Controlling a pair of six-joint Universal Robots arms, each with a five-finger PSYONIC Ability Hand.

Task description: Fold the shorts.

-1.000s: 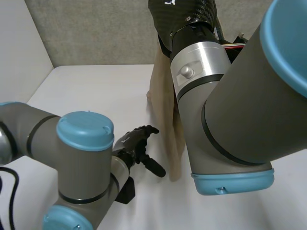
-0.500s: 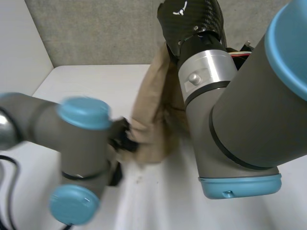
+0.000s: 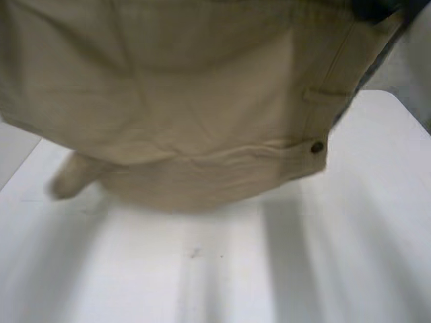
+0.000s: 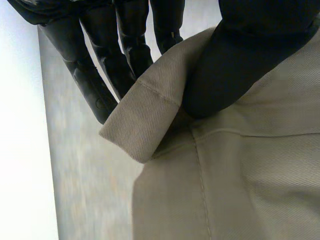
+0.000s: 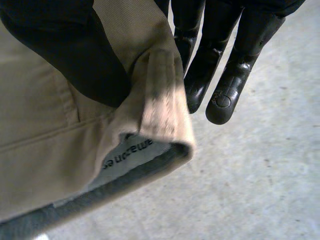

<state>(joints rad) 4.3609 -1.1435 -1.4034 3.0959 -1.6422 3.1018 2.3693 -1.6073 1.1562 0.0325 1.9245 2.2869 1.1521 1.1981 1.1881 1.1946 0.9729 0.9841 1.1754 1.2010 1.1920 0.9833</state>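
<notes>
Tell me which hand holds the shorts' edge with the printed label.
The right hand: a printed label shows beneath its thumb. The left hand pinches a plain stitched corner of the shorts.

1. The left hand [image 4: 235, 60] comes in black, its thumb [image 4: 220, 85] pressed onto the tan shorts [image 4: 250, 180].
2. The fingers [image 4: 95, 80] reach down straight on the far side of the cloth, so an edge of the shorts is pinched between them and the thumb.
3. A stitched hem [image 4: 142, 120] curls outward just beside the fingertips.
4. A seam [image 4: 200, 170] runs down the twill below the thumb.
5. Behind the cloth is a grey speckled panel [image 4: 85, 180], with a white band [image 4: 22, 150] beside it.
</notes>
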